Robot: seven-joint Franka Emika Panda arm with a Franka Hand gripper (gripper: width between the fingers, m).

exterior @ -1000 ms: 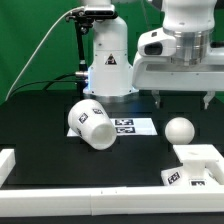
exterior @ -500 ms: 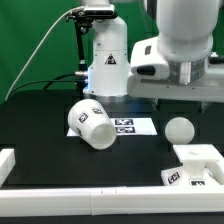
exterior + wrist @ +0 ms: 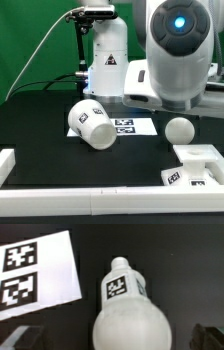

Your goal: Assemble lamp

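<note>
Wrist view: matte round-headed bulb (image 3: 128,317)

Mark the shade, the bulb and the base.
shade (image 3: 90,125), exterior view, on its tapered side wall.
bulb (image 3: 179,129), exterior view, on its round head.
base (image 3: 200,157), exterior view, on its top face.

Open table (image 3: 40,118) surrounds the bulb (image 3: 179,129) except in front, where the base (image 3: 195,165) sits close. The shade (image 3: 90,122) lies well apart.
</note>
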